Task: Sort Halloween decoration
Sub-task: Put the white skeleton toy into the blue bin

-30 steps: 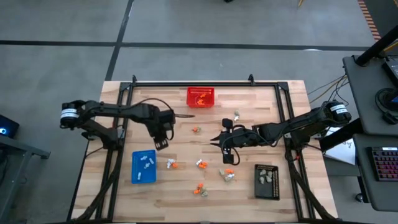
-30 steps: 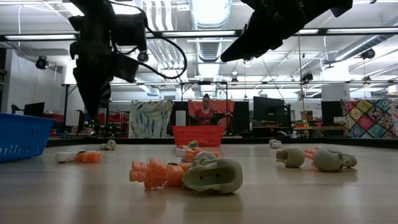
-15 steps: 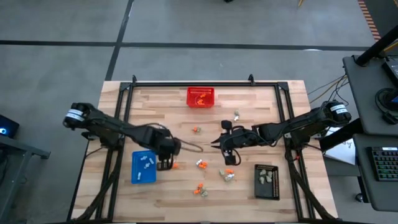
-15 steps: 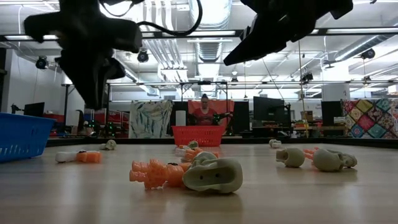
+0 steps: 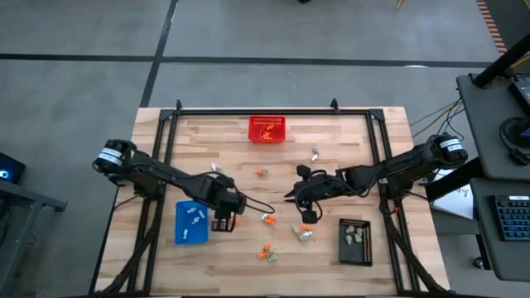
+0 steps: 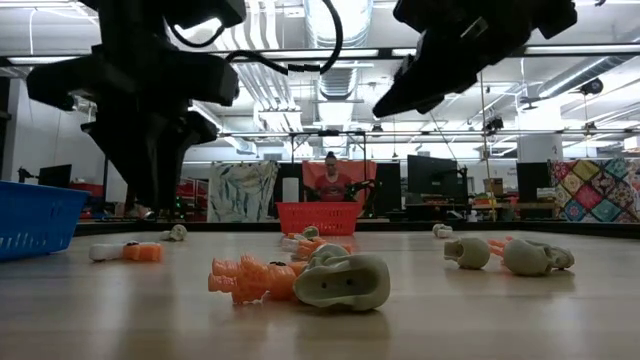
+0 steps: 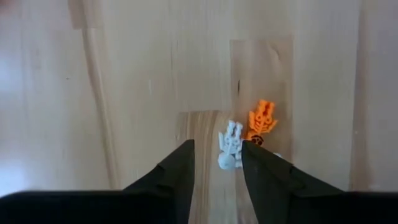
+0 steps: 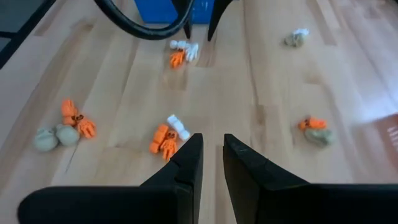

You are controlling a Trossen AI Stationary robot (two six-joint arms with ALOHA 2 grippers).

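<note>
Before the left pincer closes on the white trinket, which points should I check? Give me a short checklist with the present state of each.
1. Left pincer open: ok, a gap shows between the fingers.
2. White trinket between the fingers: ok.
3. Orange trinket apart from the white one: not ok, they touch.
4. Blue tray near the left pincer: ok, right beside it.
5. Right pincer away from the left arm: ok.
6. Right pincer holds nothing: ok.

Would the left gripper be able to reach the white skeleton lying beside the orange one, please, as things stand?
Probably yes. The left gripper hovers over the white skeleton with its jaws apart, and bare table lies on one side of it. The orange skeleton touches the white one, so it may get nudged.
</note>
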